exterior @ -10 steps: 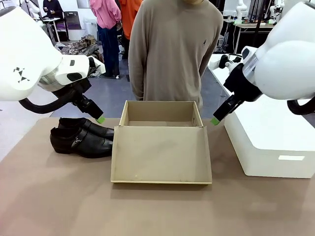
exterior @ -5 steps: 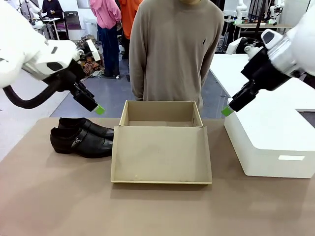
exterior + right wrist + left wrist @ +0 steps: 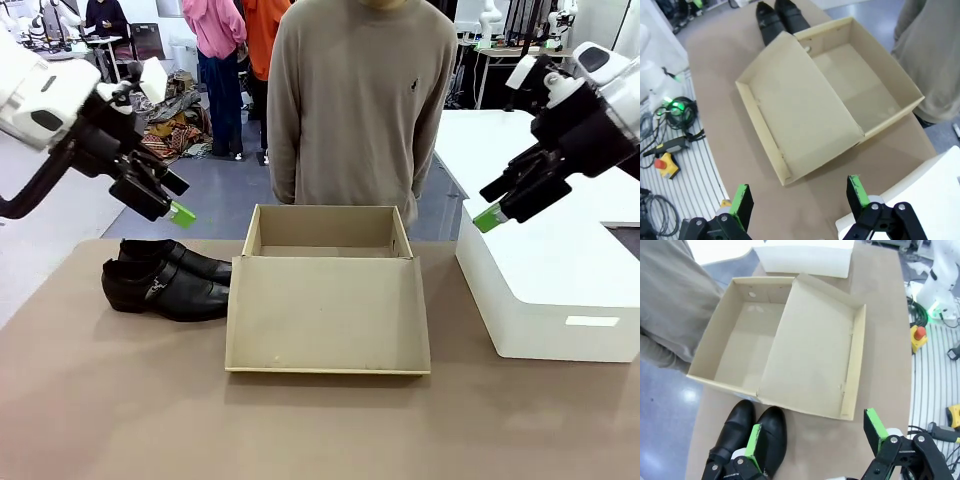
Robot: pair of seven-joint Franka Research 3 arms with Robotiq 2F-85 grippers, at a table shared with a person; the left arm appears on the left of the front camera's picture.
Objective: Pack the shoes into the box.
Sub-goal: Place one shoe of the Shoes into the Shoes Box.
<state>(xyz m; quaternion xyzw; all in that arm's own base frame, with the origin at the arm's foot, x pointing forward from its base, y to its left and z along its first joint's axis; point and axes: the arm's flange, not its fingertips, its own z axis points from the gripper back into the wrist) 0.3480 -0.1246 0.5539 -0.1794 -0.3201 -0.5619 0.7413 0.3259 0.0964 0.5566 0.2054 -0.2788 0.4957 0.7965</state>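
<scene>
- Front view: shoes [image 3: 165,280] lie side by side on the table [image 3: 100,400], just left of the open box [image 3: 325,300]. The left gripper [image 3: 172,208] hangs above the shoes, and the right gripper [image 3: 492,214] above the white box [image 3: 550,290].
- Left wrist view: left gripper [image 3: 814,432] fingers spread wide, holding nothing; shoes at the left finger.
- Right wrist view: right gripper [image 3: 799,192] fingers wide, holding nothing; box beyond.

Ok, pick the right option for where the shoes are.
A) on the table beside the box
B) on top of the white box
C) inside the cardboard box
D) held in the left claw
A: the shoes lie side by side on the table, next to the left side of the open box.
</scene>
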